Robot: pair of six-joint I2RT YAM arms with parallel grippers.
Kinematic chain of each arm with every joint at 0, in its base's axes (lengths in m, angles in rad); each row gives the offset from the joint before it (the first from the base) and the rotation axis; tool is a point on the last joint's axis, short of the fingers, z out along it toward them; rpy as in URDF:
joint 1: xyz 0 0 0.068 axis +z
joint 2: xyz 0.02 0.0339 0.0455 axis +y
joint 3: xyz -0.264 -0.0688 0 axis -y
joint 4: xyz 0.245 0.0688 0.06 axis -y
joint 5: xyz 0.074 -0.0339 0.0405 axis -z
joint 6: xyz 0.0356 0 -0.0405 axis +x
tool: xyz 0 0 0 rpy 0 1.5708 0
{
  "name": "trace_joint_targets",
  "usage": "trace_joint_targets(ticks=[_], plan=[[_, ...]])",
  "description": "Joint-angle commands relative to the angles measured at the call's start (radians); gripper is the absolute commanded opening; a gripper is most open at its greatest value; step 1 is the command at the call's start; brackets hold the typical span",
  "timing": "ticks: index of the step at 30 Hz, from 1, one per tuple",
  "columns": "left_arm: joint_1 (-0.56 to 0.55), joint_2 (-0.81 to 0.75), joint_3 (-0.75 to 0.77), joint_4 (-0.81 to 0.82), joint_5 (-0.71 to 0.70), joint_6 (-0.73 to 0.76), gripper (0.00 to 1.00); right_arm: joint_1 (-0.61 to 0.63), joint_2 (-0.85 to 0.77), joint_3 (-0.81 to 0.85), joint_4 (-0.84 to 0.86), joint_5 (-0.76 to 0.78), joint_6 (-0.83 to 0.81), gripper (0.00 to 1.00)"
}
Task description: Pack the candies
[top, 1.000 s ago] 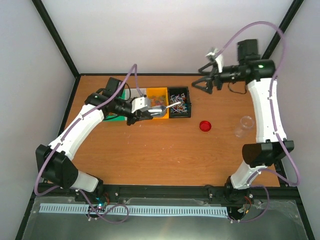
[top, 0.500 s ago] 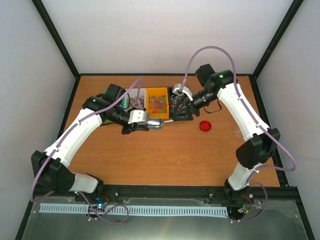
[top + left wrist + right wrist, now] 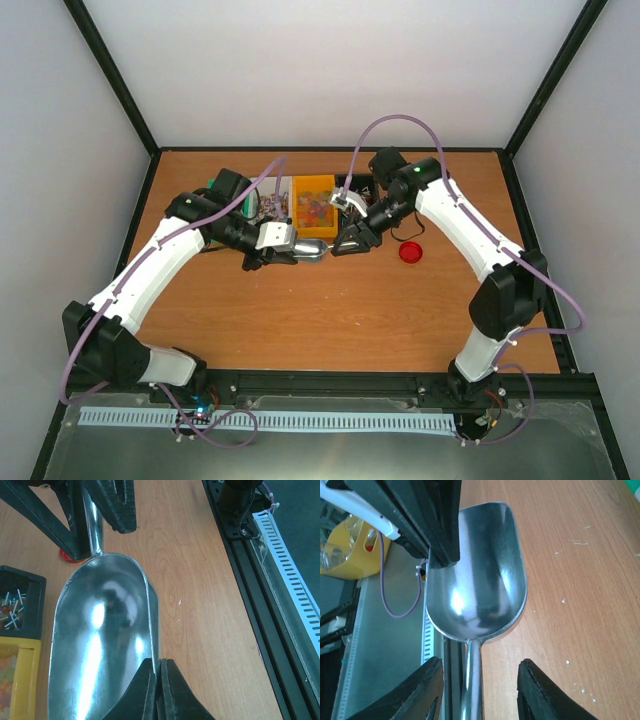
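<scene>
The left arm [image 3: 150,265], white-shelled with a lilac cable, rises from its base at the near left and bends inward over the wooden table [image 3: 330,310], wrist turned level. The left gripper [image 3: 158,667] has its black fingers pressed together, clamped on the thin side rim of a scoop [image 3: 100,640]. The scoop is smooth, mirror-bright metal, a rounded trough with a slim round handle pointing right. Beyond it, on the far side of the table, the candies [image 3: 11,611] lie as tiny wrapped pieces in a square black bin [image 3: 30,580], with more in the glossy yellow plastic bin [image 3: 313,182] to its left. At the handle, the right gripper [image 3: 480,662] stands with its matte black fingers apart, one on each side of the rod, a gap showing on both sides. The right arm [image 3: 465,225] arches high from the near right and slopes down to the left. A round red lid [image 3: 410,252] lies just right of that gripper
</scene>
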Motion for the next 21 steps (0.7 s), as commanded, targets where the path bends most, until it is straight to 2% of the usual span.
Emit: trace_joint_targets(ticks=[1, 6, 10, 12, 13, 14, 19, 21], plan=[[-0.012, -0.019, 0.013, -0.008, 0.024, 0.042, 0.01, 0.009, -0.010, -0.010, 0.035, -0.001, 0.023, 0.37], [-0.012, -0.017, 0.014, -0.010, 0.027, 0.046, 0.01, 0.008, -0.015, -0.006, 0.034, -0.002, 0.020, 0.31], [-0.012, -0.016, 0.016, -0.013, 0.031, 0.046, 0.01, 0.008, -0.015, -0.007, 0.035, -0.013, 0.019, 0.19], [-0.012, -0.015, 0.018, -0.010, 0.031, 0.039, 0.01, 0.009, -0.016, -0.008, 0.030, -0.022, 0.020, 0.06], [-0.012, -0.014, 0.018, -0.007, 0.029, 0.034, 0.01, 0.008, -0.016, -0.009, 0.029, -0.025, 0.020, 0.03], [-0.012, -0.015, 0.018, 0.002, 0.026, 0.019, 0.05, 0.007, -0.017, -0.008, 0.029, -0.027, 0.019, 0.03], [0.024, 0.002, 0.032, 0.072, 0.020, -0.127, 0.53, -0.032, -0.048, -0.041, 0.087, -0.023, 0.070, 0.03], [0.078, 0.021, 0.046, 0.104, 0.044, -0.175, 0.64, -0.076, -0.066, -0.070, 0.132, -0.025, 0.109, 0.03]])
